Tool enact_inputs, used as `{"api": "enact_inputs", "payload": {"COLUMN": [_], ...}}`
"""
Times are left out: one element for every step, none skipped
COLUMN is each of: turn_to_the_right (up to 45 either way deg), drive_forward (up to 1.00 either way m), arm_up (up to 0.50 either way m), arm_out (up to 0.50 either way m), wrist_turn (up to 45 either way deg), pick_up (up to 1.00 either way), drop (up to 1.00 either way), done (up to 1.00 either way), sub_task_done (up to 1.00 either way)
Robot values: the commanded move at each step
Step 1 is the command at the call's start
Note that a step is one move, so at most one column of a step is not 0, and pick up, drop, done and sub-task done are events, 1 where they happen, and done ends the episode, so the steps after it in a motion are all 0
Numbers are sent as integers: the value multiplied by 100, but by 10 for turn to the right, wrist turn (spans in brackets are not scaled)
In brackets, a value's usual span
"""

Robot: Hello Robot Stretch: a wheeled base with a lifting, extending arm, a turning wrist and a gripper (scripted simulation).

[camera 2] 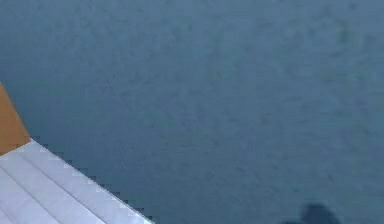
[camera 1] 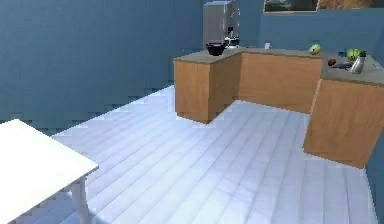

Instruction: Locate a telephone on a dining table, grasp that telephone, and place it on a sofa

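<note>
Kitchen counter (camera 1: 262, 82) of wood, bearing a dark bowl (camera 1: 216, 48), stands across the pale floor (camera 1: 200, 160) from a white counter (camera 1: 35, 165). We cannot tell the tool's state or the telephone's place.

A pale plank floor (camera 1: 200, 150) runs across the room and shows again at the arm side view's lower left (camera 2: 50, 190). On it, at the forward view's lower left, stands the corner of a white table (camera 1: 35, 165). Farther back a wooden table (camera 1: 262, 78), bent in an L along the blue wall, carries a dark bowl (camera 1: 216, 48), a grey machine (camera 1: 222, 22) just behind it, and a green round thing (camera 1: 315, 48). Beside it on the right, a shorter wooden table (camera 1: 345, 115) carries a dark flat thing (camera 1: 340, 65).
</note>
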Motion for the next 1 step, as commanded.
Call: {"api": "enact_inputs", "payload": {"turn_to_the_right": [0], "drive_forward": [20], "arm_up": [0], "arm_out": [0], "wrist_turn": [0], "pick_up": [0], "drop": [0], "done": [0], "sub_task_done": [0]}}
